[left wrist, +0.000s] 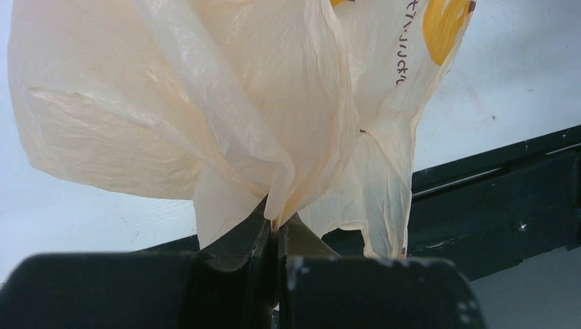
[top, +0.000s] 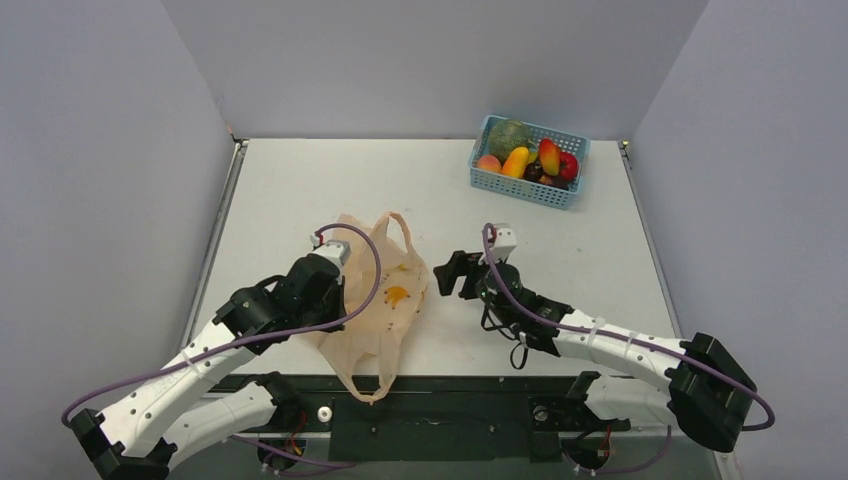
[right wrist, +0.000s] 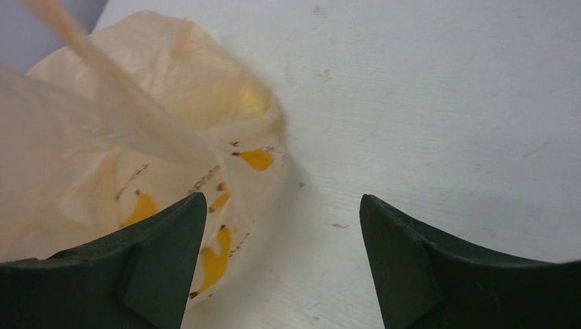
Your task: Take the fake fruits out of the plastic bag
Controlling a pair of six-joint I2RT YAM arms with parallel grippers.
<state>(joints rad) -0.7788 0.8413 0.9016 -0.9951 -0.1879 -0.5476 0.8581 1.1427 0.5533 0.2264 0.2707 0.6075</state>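
The pale-orange plastic bag (top: 385,300) lies limp on the table near the front edge, with an orange printed mark on it. My left gripper (left wrist: 277,229) is shut on a bunched fold of the bag (left wrist: 226,103); in the top view it (top: 322,290) sits at the bag's left side. My right gripper (top: 450,272) is open and empty, just right of the bag (right wrist: 137,157), over bare table (right wrist: 282,202). The melon (top: 509,138), banana (top: 515,161), mango (top: 548,156) and plum (top: 534,172) lie in a blue basket (top: 520,190). No fruit shape shows in the bag.
The basket stands at the back right and also holds a peach-coloured fruit (top: 488,163) and a shiny red fruit (top: 568,166). One bag handle (top: 370,385) hangs over the table's front edge onto the black base rail. Grey walls enclose the table.
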